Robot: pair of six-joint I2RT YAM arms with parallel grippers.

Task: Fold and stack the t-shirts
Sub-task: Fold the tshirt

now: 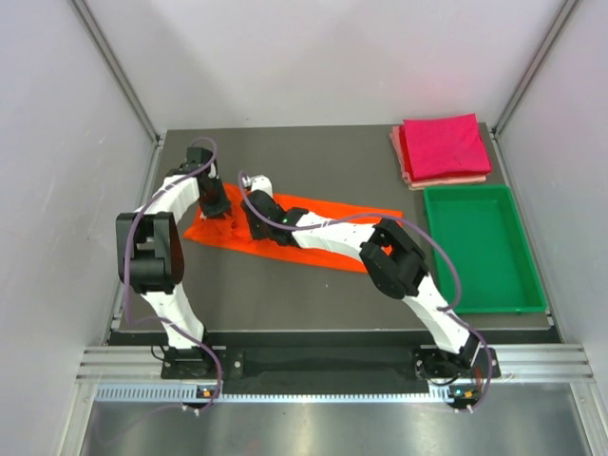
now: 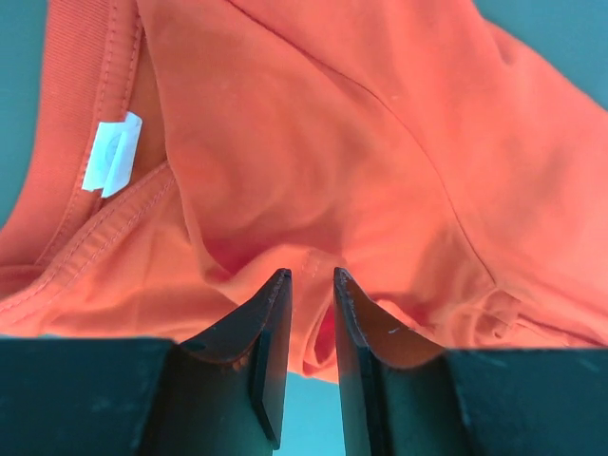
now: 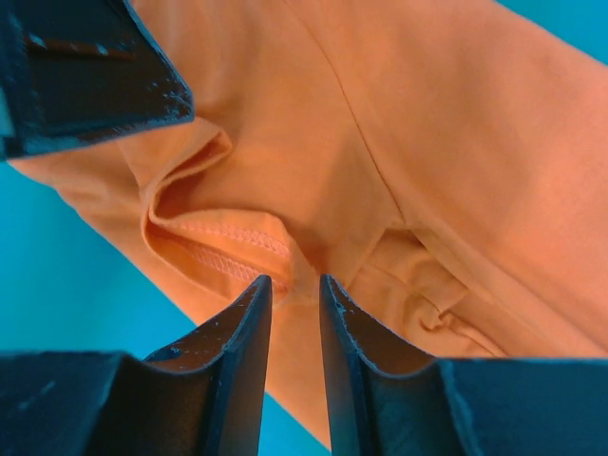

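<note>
The orange t-shirt (image 1: pixel 328 206) lies on the dark table as a long strip, partly under my arms. My left gripper (image 1: pixel 217 204) is at the strip's left end, by the collar. Its jaws (image 2: pixel 312 275) stand narrowly apart with a bunched fold of orange cloth (image 2: pixel 313 142) just beyond their tips, not yet pinched; a white label (image 2: pixel 112 154) shows in the collar. My right gripper (image 1: pixel 255 220) is just right of it, jaws (image 3: pixel 294 280) close together over a hemmed edge of the shirt (image 3: pixel 399 142), cloth between the tips. A magenta t-shirt (image 1: pixel 442 144) lies folded on a pale pink one (image 1: pixel 446 180) at the back right.
A green plastic tray (image 1: pixel 480 252) stands at the right side of the table, just in front of the folded stack. My left gripper's black body (image 3: pixel 85 76) shows at the top left of the right wrist view, very near the right jaws.
</note>
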